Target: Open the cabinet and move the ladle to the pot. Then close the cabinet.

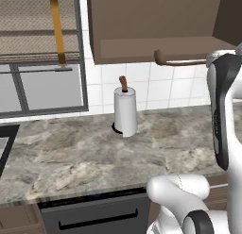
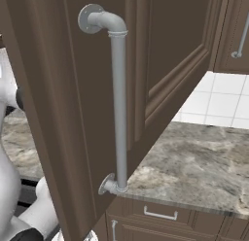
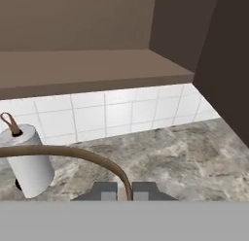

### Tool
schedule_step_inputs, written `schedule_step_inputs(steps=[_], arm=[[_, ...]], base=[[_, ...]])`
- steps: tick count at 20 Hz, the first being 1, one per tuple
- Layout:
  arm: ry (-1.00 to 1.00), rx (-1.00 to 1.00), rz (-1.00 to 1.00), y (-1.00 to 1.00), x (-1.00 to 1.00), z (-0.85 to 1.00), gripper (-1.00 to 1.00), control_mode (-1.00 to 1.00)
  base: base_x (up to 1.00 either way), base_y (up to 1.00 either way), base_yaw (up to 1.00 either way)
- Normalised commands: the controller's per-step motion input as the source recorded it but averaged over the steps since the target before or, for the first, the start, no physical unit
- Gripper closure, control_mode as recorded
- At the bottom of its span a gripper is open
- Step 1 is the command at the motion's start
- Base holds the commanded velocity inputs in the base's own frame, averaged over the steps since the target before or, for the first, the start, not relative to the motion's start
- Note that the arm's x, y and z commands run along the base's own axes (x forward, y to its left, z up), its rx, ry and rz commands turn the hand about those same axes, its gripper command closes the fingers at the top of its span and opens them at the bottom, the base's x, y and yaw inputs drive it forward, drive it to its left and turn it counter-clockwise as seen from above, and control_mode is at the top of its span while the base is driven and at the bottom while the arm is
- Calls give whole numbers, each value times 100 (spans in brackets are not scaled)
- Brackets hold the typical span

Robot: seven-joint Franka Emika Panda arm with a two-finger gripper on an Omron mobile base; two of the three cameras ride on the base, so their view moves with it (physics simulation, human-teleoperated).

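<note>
Pinched between the two dark tips of the pincer (image 3: pixel 124 191) at the bottom of the hand view is the thin brown handle of the ladle (image 3: pixel 73 154), which curves away to the left in that view; the jaws are closed tight on it. From the left base camera the ladle (image 1: pixel 177 60) hangs in the air just below the bottom edge of the open cabinet (image 1: pixel 151 30), scoop end to the left, well above the counter (image 1: pixel 94 153). A white paper-towel roll (image 1: pixel 125 110) stands upright on the counter near the tiled wall. From the right base camera the swung-out cabinet door (image 2: pixel 58 113) with its long silver handle (image 2: pixel 118 99) stands close to the lens.
</note>
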Motion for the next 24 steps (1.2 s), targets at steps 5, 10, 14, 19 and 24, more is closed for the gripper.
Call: schedule_step_inputs(steps=[5,10,14,19,24], arm=[[1,0,0,64,-89,-2,100,-100],[5,0,0,43,-46,-12,100,-100],[9,0,0,26,-8,-20,100,-100],[4,0,0,1,0,-14,100,-100],[0,0,0,0,-3,-22,100,-100]], base=[[0,0,0],[0,0,0],[0,0,0],[0,0,0],[0,0,0]])
